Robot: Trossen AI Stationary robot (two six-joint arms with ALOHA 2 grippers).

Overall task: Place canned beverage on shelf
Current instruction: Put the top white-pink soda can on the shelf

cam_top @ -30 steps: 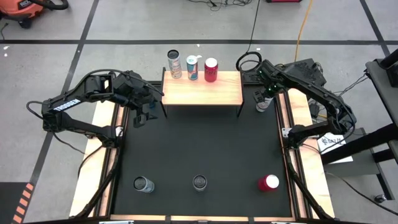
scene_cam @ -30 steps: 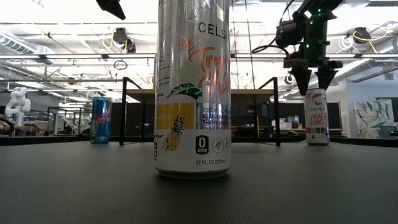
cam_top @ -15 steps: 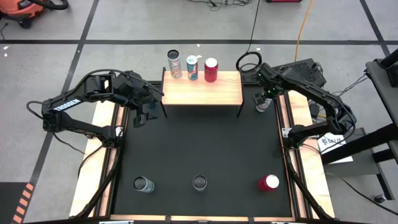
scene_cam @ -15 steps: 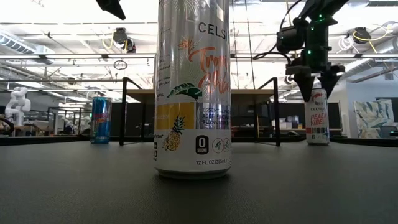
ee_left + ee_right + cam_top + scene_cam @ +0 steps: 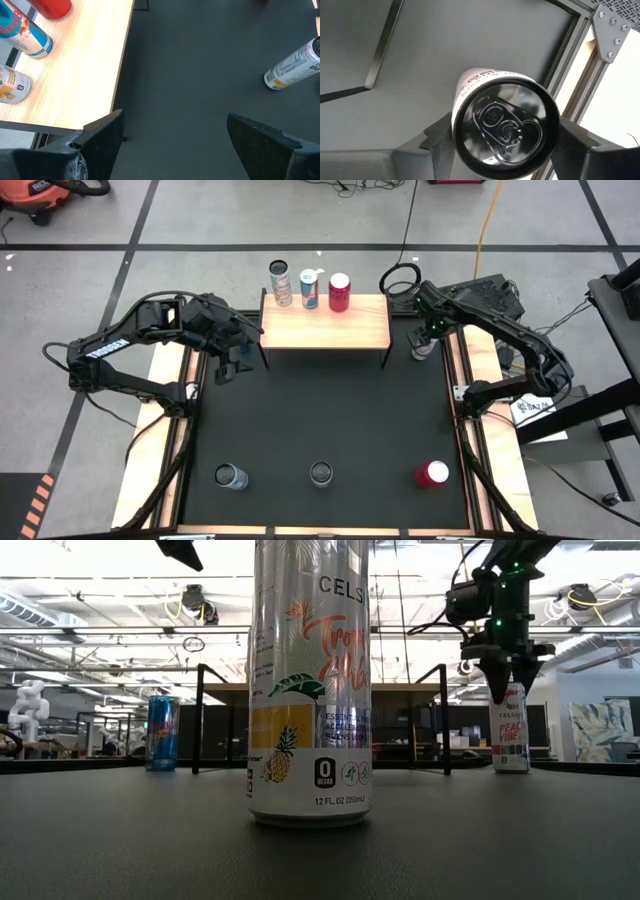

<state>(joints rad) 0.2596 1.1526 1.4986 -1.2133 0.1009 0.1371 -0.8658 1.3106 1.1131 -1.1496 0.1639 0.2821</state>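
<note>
Three cans stand in a row along the far edge of the shelf (image 5: 325, 321): a pale can (image 5: 280, 281), a blue-and-silver Red Bull can (image 5: 309, 287) and a red can (image 5: 339, 292). The shelf sits at the far end of the black mat (image 5: 320, 420). Right gripper (image 5: 425, 340) is positioned over a white Celsius can (image 5: 509, 730) that stands upright on the mat just beside the shelf's right end, near the mat's right edge. In the right wrist view its fingers (image 5: 437, 137) bracket the can's top on both sides; they have closed on the can. Left gripper (image 5: 232, 360) hangs above the mat off the shelf's left end, fingers (image 5: 102, 135) spread apart and empty. Along the mat's near edge stand three further cans: a silver can (image 5: 230, 476), a Celsius pineapple can (image 5: 321, 472) and a red can (image 5: 432, 473) with a white top.
</note>
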